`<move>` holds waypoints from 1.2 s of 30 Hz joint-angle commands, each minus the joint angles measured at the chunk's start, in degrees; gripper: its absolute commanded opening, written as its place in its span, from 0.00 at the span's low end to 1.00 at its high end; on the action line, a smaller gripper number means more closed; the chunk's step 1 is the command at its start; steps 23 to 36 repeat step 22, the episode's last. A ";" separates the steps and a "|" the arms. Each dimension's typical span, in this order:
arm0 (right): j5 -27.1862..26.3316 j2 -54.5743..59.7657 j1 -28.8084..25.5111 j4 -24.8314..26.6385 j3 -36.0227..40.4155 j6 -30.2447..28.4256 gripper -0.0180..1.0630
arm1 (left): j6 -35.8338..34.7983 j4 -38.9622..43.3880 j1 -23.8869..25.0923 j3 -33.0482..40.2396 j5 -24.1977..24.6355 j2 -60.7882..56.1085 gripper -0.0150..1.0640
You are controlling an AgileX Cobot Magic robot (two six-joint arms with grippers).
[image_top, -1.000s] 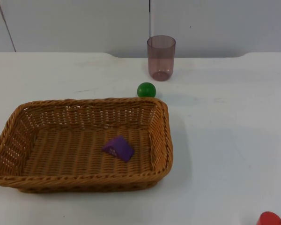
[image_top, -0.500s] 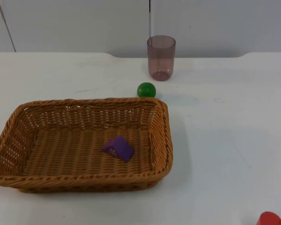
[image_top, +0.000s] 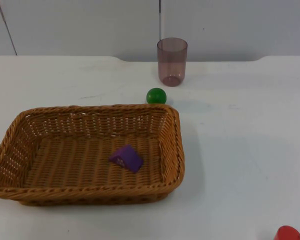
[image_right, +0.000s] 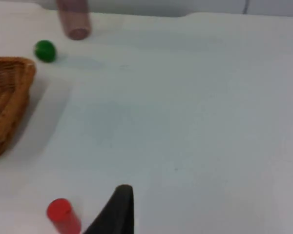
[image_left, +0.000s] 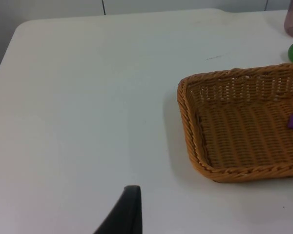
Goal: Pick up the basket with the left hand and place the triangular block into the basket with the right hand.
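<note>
- Top view against the two earlier frames: nothing has shifted; the purple triangular block (image_top: 126,158) lies inside the basket (image_top: 20,122), which rests on the worktop (image_top: 240,150) near its front left corner.
- Judgement: placement looks complete.
- Left pincer (image_left: 129,209) hangs beyond the basket's left end, apart from it; right pincer (image_right: 119,207) waits well right of it. Finger state cannot be told for either.

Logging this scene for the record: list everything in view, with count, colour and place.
wicker basket: one, brown, on the table's left half, resting on the surface.
triangular block: one, purple, inside the basket on its floor.
ball: one, green, just behind the basket's far right corner.
cup: one, translucent purplish, upright near the wall.
cylinder block: one, red, at the table's near right.
table: one, white.
left gripper: black fingertip over bare table, left of the basket.
right gripper: black fingertip beside the red cylinder.
</note>
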 commanded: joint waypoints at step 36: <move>-0.29 -0.18 -4.07 0.40 -0.10 -0.22 0.99 | -0.05 -0.14 4.34 0.25 -0.06 -0.20 0.99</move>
